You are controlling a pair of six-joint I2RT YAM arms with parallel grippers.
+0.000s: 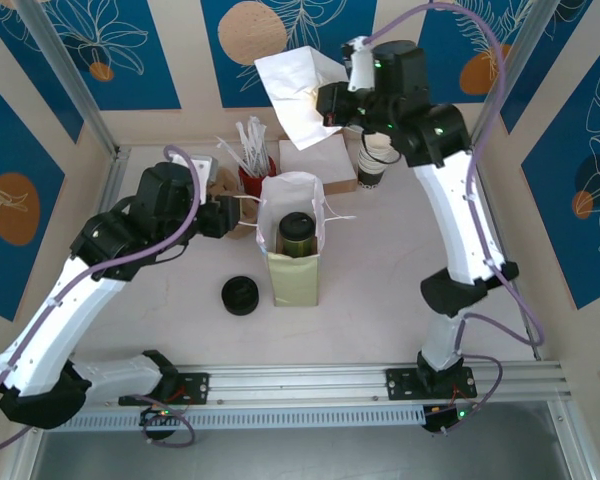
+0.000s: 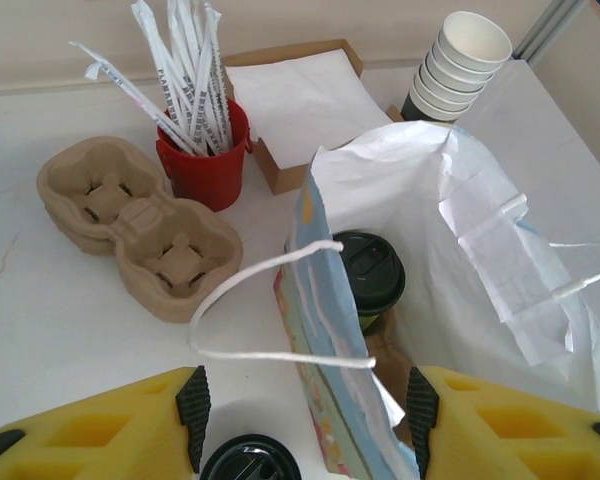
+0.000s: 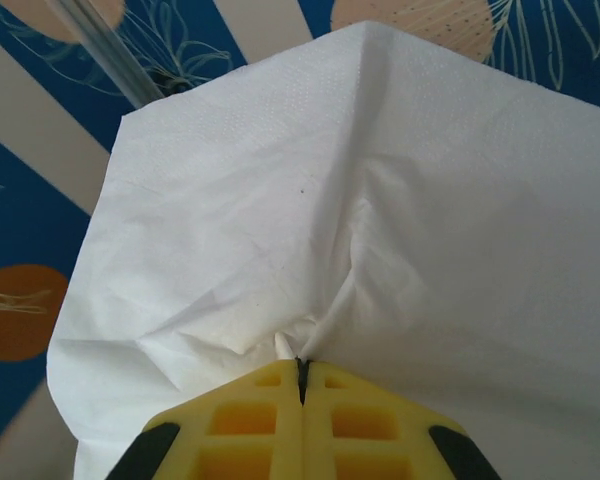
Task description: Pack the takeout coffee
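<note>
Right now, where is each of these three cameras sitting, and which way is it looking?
Top external: fixed above and behind the arms, looking down on the table; shows the left arm and right arm.
Left wrist: on the left arm, looking forward and down between its open left fingers at the white bag and the lidded coffee cup inside.
Right wrist: on the raised right arm, facing the blue wall; right fingers shut on a napkin.
Shared: top and left wrist both show bag, cup and red straw holder.
</note>
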